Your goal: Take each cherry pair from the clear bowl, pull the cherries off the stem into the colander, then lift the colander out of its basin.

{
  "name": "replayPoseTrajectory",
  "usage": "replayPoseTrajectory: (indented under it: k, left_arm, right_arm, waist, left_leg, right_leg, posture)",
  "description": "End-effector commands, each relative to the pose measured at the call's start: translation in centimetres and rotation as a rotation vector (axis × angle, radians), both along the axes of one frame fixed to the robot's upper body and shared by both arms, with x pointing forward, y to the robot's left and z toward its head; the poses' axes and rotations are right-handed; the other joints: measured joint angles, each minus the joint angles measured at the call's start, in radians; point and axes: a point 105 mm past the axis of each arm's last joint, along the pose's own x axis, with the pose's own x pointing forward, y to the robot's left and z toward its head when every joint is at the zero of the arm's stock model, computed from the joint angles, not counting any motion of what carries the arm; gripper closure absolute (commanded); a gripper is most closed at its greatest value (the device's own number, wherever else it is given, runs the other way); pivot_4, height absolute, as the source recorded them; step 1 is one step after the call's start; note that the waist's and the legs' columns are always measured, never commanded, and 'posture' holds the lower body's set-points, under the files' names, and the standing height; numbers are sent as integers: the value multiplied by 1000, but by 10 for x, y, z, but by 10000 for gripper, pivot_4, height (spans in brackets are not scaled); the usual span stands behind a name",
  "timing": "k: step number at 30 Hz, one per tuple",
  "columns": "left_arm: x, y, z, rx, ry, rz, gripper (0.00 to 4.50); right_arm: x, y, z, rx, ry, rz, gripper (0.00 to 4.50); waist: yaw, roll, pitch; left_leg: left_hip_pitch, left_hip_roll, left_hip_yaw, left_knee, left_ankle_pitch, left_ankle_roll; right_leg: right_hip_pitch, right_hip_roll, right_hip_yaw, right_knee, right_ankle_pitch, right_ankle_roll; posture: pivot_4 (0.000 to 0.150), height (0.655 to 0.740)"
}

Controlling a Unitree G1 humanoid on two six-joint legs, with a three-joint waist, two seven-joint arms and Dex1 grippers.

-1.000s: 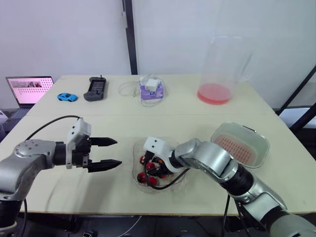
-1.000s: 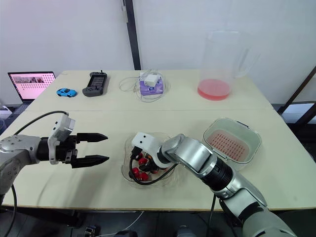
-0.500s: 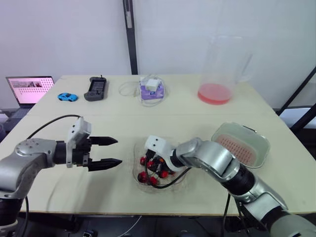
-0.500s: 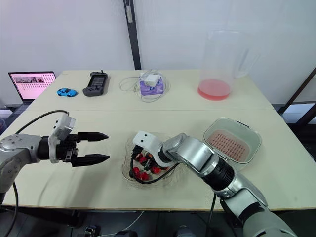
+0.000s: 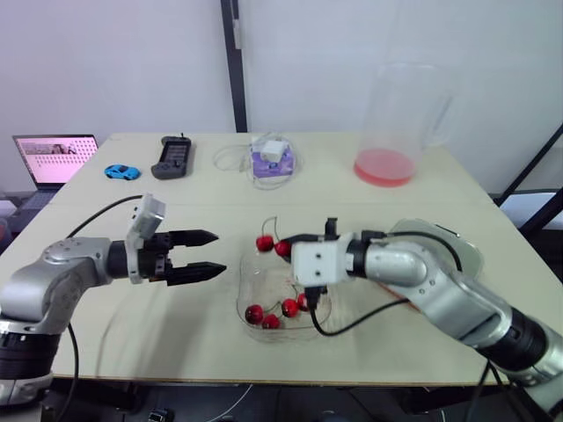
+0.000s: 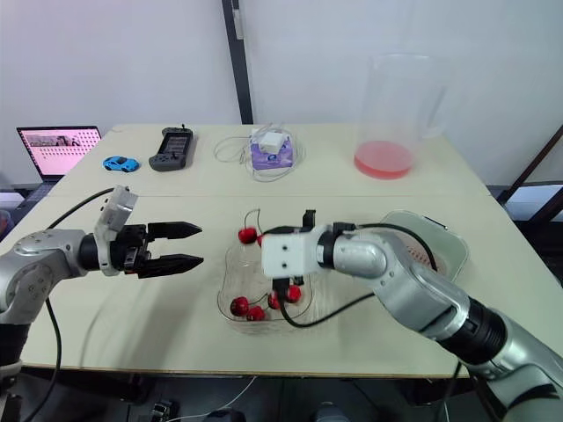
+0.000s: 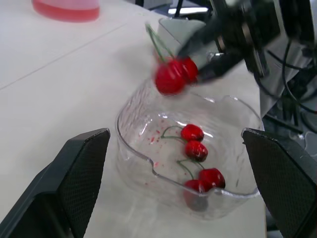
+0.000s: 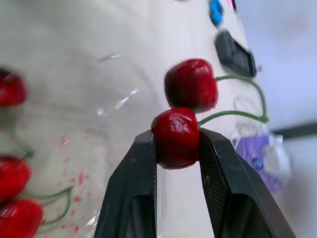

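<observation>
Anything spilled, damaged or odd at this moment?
Small red flecks dot the floor of the clear bowl, possibly juice from bruised fruit. The right gripper pinches one cherry of the cherry pair by its flesh, not by the stem. Nothing else stands out.

The cherry pair [image 8: 190, 87] is glossy deep red with a green stem. The right pincer [image 8: 177, 138] and the left pincer [image 5: 220, 252] are black, each with a white housing. The clear bowl [image 7: 131, 148] shows red specks, and the cherries [image 7: 196, 148] in it are red on green stems. The surface [image 5: 176, 207] is pale cream. The jug [image 5: 400, 105] is clear, its liquid pinkish red. The toy car [image 5: 121, 171] is blue.
</observation>
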Motion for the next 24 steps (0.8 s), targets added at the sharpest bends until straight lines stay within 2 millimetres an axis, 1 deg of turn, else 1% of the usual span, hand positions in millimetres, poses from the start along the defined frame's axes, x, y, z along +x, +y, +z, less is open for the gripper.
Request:
replayPoseTrajectory:
  k: [1, 3, 6, 9, 15, 17, 20, 24]
  left_arm:
    - [1, -10, 15, -34, -40, -39, 0]
    - [4, -15, 19, -61, -45, -49, 0]
    - [8, -28, 28, -131, -31, -69, 0]
    - [12, -40, 34, -175, -12, -78, 0]
    - [25, -52, 55, -259, 10, -63, 0]
    - [23, -58, 58, -258, 16, -97, 0]
    - [24, -64, 57, -230, 12, -114, 0]
    - [30, -66, 58, -217, 9, -90, 0]
  right_arm:
    - [-6, -1, 18, -28, -182, 54, 36412]
    - [-4, -1, 20, -54, -275, 57, 36412]
    - [-1, 3, 25, -73, -388, 58, 36412]
    - [2, 8, 35, -64, -463, 43, 36412]
    - [12, 5, 35, -118, -577, 14, 36412]
    - [14, 3, 38, -147, -634, 8, 36412]
    - [16, 1, 37, -167, -646, 0, 36412]
    - [12, 0, 30, -175, -633, 11, 36412]
  waist:
    - [-1, 0, 0]
    - [-1, 0, 0]
    - [0, 0, 0]
    - [0, 0, 0]
    - [0, 0, 0]
    - [-1, 0, 0]
    - [0, 0, 0]
    - [0, 0, 0]
  left_leg:
    - [0, 0, 0, 0, 0, 0]
    - [0, 0, 0, 0, 0, 0]
    - [0, 0, 0, 0, 0, 0]
    - [0, 0, 0, 1, 0, 0]
    - [0, 0, 0, 2, 0, 0]
    - [0, 0, 0, 3, 0, 0]
    - [0, 0, 0, 3, 0, 0]
    - [0, 0, 0, 4, 0, 0]
  right_leg:
    - [0, 0, 0, 0, 0, 0]
    - [0, 0, 0, 1, 0, 0]
    - [0, 0, 0, 1, 0, 0]
    - [0, 0, 0, 1, 0, 0]
    - [1, 0, 0, 2, 0, 0]
    - [1, 0, 0, 2, 0, 0]
    - [1, 1, 0, 2, 0, 0]
    - [1, 0, 0, 2, 0, 0]
  posture:
    - [1500, 7332]
    - [1500, 7332]
    - [1500, 7332]
    - [1500, 7332]
    - [1500, 7332]
    - [1500, 7332]
    - [1500, 7332]
    - [1500, 7332]
